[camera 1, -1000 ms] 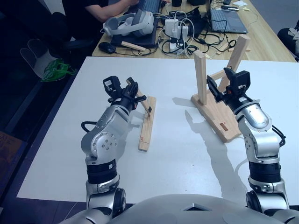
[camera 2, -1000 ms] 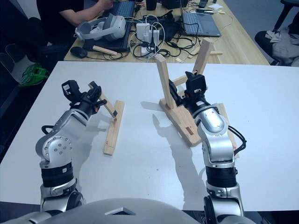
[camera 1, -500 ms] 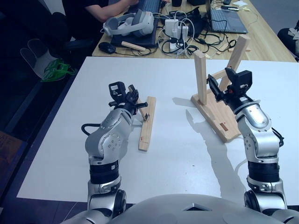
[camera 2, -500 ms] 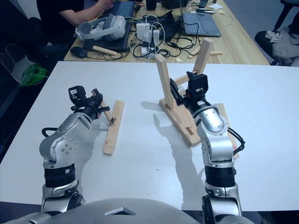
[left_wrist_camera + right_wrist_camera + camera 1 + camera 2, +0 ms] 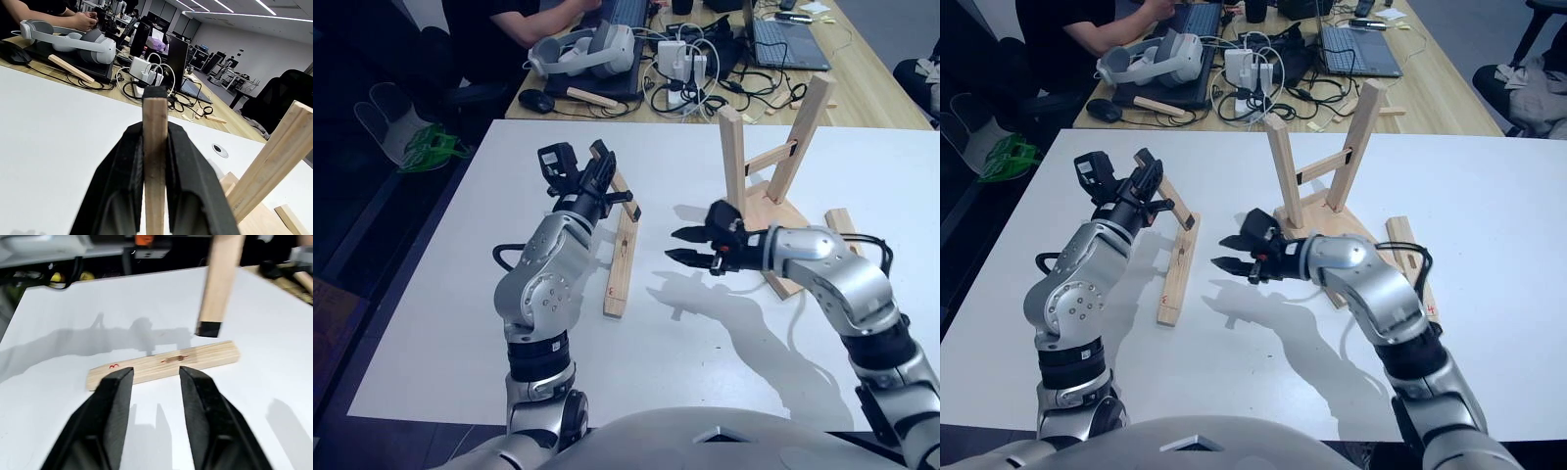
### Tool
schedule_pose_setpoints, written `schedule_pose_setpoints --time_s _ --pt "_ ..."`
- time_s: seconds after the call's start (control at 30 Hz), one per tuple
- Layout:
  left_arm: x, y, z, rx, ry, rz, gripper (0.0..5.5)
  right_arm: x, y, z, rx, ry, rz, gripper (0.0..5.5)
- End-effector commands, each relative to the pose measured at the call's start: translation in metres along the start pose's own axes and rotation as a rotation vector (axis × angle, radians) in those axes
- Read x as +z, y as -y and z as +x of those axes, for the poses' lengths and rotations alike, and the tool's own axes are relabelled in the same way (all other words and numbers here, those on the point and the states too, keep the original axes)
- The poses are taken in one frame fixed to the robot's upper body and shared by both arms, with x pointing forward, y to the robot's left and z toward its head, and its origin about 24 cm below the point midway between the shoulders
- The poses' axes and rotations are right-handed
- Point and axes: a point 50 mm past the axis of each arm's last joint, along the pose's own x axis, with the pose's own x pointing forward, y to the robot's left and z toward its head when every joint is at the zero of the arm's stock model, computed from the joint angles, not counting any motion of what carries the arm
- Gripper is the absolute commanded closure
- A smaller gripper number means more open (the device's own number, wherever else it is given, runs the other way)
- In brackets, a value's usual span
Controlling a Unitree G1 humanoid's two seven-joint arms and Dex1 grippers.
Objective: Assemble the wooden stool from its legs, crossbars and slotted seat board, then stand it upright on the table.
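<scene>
Left eye view: a white headset [image 5: 582, 49] and black cables [image 5: 680, 73] are seen on the far wooden desk [image 5: 862, 78]

Left wrist view: the left gripper [image 5: 155, 131] is clamped on a thin pale wooden crossbar [image 5: 155, 110]

Right wrist view: the right gripper [image 5: 155, 375] is held with its fingers apart, and a flat pale wooden leg [image 5: 210, 355] is seen lying on the white table [image 5: 58, 318] just beyond it

I am facing a white bench [image 5: 440, 294]; behind it a wooden desk [image 5: 871, 93] is carrying laptops [image 5: 788, 44], a headset [image 5: 582, 49] and tangled cables [image 5: 680, 83]. Dark floor [image 5: 352, 255] is running along my left, and strip lights [image 5: 234, 15] are glowing overhead.
</scene>
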Motion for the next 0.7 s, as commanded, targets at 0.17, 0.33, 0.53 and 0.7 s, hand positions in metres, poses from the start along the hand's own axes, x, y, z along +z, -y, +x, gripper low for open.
schedule_pose_setpoints --time_s 0.17,0.33,0.53,0.7 --pt "0.004 0.011 0.004 -0.073 -0.014 0.002 5.1 0.014 0.03 0.091 0.007 0.006 0.028 5.23" --pt "0.004 0.011 0.004 -0.073 -0.027 0.004 5.1 0.025 0.063 0.105 -0.227 0.089 0.035 5.5" --pt "-0.004 0.011 -0.002 -0.081 -0.08 0.034 5.1 0.007 0.075 0.104 -0.274 0.068 0.123 5.5" --pt "0.002 0.012 -0.009 -0.078 -0.06 0.201 5.1 -0.027 0.069 0.078 -0.276 -0.034 0.194 5.5"
